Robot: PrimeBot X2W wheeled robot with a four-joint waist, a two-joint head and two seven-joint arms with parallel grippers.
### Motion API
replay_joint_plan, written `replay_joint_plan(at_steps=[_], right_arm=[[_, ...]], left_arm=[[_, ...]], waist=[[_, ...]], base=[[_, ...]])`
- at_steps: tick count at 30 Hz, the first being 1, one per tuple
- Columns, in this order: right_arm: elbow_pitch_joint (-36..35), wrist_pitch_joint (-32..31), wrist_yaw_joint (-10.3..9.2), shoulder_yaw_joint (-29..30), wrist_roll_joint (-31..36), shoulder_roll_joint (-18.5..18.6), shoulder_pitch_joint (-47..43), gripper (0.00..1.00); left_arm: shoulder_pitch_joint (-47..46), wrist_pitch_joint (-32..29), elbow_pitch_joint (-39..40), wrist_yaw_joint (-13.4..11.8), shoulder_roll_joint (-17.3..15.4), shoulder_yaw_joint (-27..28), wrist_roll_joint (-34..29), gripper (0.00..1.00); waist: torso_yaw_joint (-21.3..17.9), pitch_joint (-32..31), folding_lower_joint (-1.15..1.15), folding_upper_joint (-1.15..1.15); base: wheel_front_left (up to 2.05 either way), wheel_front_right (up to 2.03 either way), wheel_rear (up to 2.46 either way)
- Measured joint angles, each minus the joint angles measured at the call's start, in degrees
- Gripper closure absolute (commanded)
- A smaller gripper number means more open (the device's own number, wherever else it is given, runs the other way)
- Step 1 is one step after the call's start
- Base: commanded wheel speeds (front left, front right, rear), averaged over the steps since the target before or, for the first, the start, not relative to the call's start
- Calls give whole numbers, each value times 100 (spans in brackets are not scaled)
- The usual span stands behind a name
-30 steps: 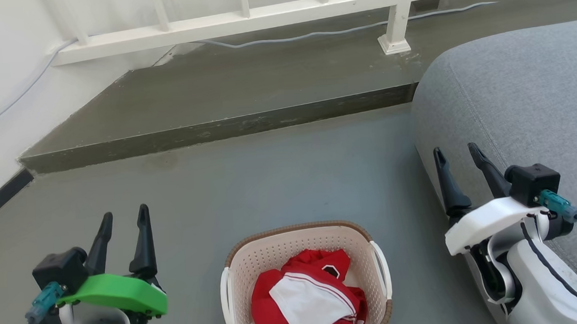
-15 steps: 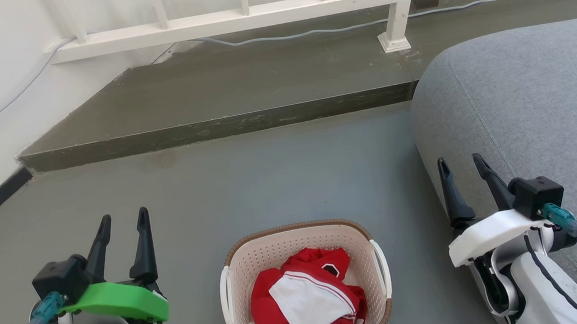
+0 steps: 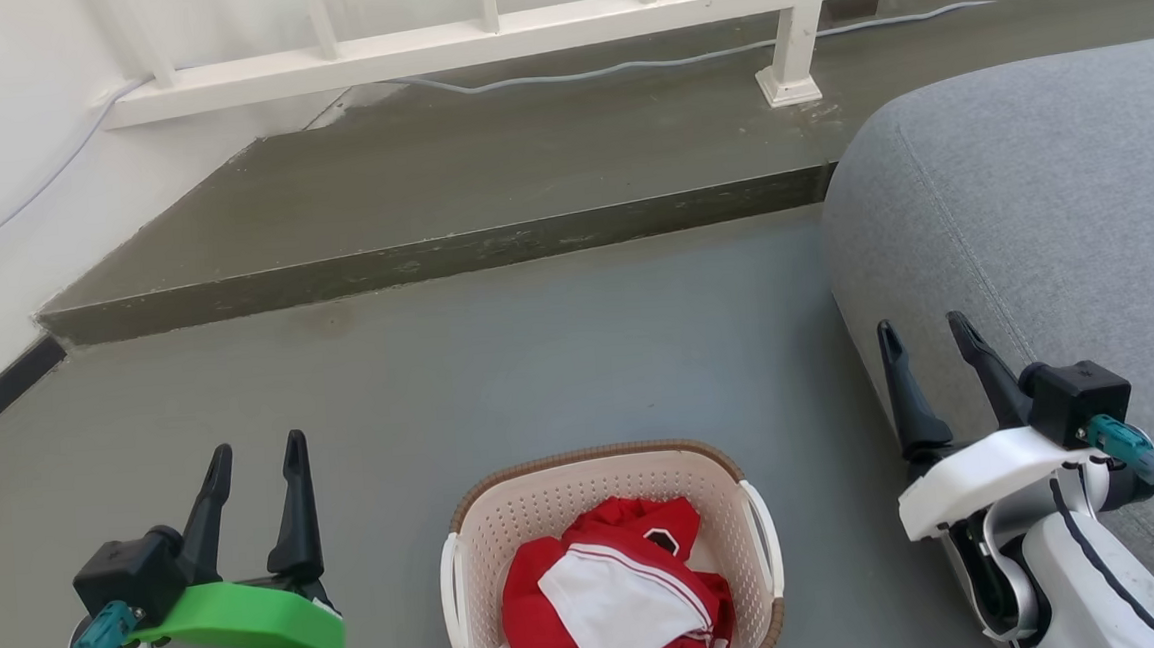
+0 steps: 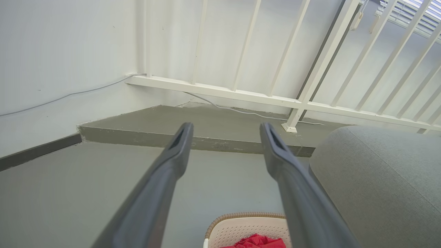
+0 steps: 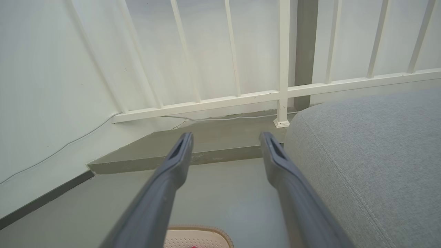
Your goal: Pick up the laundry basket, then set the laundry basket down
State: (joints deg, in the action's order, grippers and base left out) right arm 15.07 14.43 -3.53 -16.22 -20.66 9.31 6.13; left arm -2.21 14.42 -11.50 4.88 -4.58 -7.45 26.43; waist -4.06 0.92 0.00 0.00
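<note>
Room: grey floor (image 3: pixel 560 365), white railing (image 3: pixel 519 25) — perhaps a sofa (image 3: pixel 1029 186) on our right.
Basket: laundry basket (image 3: pixel 595 453) on the floor between our grippers, touching neither.
Grippers: left gripper (image 3: pixel 258 446), right gripper (image 3: pixel 920 323) — parted, empty.

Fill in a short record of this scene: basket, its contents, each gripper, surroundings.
basket: laundry basket standing on the grey floor, between the arms
contents: red and white clothes
left gripper: open, empty, left of basket, apart from it
right gripper: open, empty, right of basket, beside the grey cushioned seat
behind: raised step, white railing
</note>
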Motion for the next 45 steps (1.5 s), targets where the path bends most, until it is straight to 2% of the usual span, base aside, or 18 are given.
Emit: replay_joint_plan(at_steps=[19, 20, 31, 45], right_arm=[[-54, 0, 67, 201, 77, -97, -109, 0], [-55, 0, 69, 219, 85, -105, -112, 100], [215, -46, 101, 286, -135, -230, -407, 100], [204, -361, 219, 563, -1284, -322, -405, 100]], left_arm=[[109, 0, 48, 77, 116, 208, -107, 0], [109, 0, 47, 105, 130, 213, -107, 100], [222, -105, -290, 114, 216, 194, 121, 100], [218, -434, -348, 114, 218, 364, 1160, 100]], waist=[[24, 10, 0, 0], [24, 11, 0, 0], [41, 8, 0, 0], [100, -7, 0, 0]], base=[[0, 0, 0], [0, 0, 0], [0, 0, 0], [0, 0, 0]])
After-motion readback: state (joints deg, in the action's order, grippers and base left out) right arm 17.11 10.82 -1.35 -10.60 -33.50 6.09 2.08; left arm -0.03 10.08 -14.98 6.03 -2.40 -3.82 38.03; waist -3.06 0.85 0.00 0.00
